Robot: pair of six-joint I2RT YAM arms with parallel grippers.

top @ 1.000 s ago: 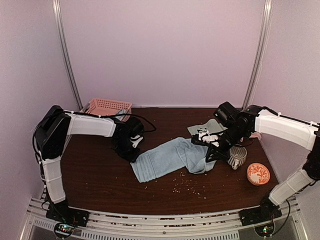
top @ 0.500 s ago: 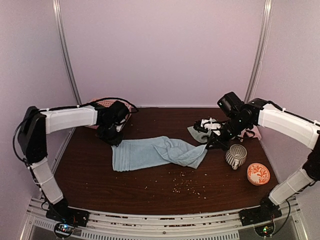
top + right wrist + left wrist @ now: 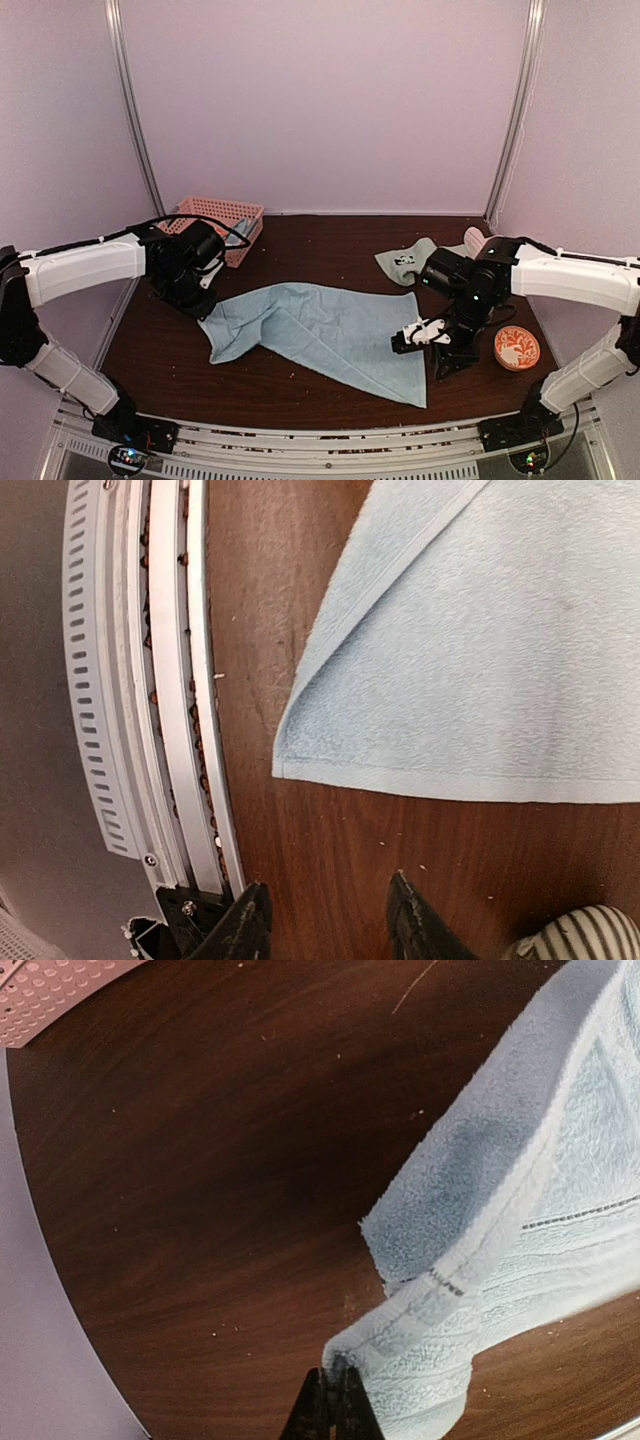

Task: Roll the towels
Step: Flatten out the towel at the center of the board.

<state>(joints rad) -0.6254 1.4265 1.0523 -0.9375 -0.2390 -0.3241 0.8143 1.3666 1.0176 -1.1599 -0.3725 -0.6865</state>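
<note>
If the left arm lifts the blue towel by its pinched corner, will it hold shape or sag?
Likely sags: the blue towel folds limply over itself at the corner the left gripper pinches. Probably light, being thin terry. Pushed, it would likely bunch rather than slide flat.

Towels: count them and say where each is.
3. The blue towel lies spread mid-table, a corner pinched in the left claw; the green towel at back right; the pink towel beside it, partly behind the right arm. More may be hidden.

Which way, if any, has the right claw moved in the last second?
Yes. The right gripper has come toward the near edge, now level with the orange bowl.
</note>
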